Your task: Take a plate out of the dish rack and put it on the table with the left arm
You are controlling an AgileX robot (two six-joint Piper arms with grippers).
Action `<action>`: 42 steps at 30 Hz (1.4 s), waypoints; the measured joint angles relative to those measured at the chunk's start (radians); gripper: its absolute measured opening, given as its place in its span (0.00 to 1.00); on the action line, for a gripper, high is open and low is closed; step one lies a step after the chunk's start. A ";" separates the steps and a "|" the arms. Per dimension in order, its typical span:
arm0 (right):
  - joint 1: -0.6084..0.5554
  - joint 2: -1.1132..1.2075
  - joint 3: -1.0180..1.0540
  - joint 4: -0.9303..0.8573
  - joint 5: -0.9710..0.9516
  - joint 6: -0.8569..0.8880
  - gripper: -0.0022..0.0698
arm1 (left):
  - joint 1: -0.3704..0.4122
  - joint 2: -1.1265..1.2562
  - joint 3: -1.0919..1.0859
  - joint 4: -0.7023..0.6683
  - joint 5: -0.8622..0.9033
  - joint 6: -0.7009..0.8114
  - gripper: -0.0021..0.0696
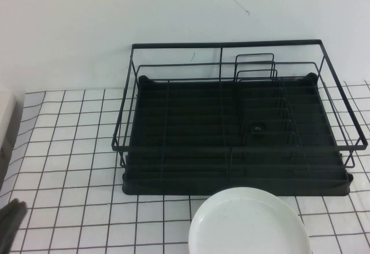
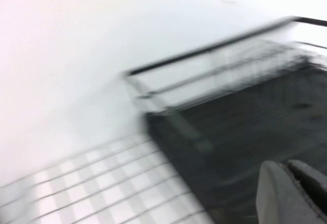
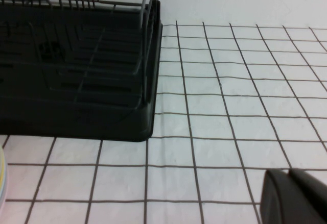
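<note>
The black wire dish rack [image 1: 231, 132] stands on its black drip tray at the back of the table [image 1: 69, 150] and holds no plate. A round white plate [image 1: 248, 226] lies flat on the gridded cloth just in front of the rack, cut off by the view's near edge. My left gripper [image 1: 11, 222] is a dark shape low at the near left, well apart from the plate; in the left wrist view [image 2: 286, 165] its fingers lie together, empty, facing the rack [image 2: 240, 117]. My right gripper [image 3: 288, 172] is shut and empty over bare cloth, to the right of the rack [image 3: 76, 66].
Upright plate-holder loops [image 1: 254, 67] stand at the rack's back right. A white wall rises behind the rack. A pale object [image 1: 4, 127] sits at the far left edge. A plate rim [image 3: 1, 183] shows at the edge of the right wrist view.
</note>
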 joint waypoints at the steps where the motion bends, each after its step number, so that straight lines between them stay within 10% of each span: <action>1: 0.000 0.000 0.000 0.000 0.000 0.000 0.03 | 0.045 -0.040 0.028 0.040 -0.005 -0.039 0.03; 12: 0.000 0.000 0.000 0.000 0.000 0.000 0.03 | 0.414 -0.269 0.176 0.353 0.012 -0.466 0.03; 22: 0.000 0.000 0.000 0.000 0.000 0.000 0.03 | 0.425 -0.272 0.174 0.357 0.316 -0.482 0.03; 42: 0.000 0.000 0.000 0.000 0.000 0.000 0.03 | 0.425 -0.272 0.174 0.361 0.323 -0.482 0.03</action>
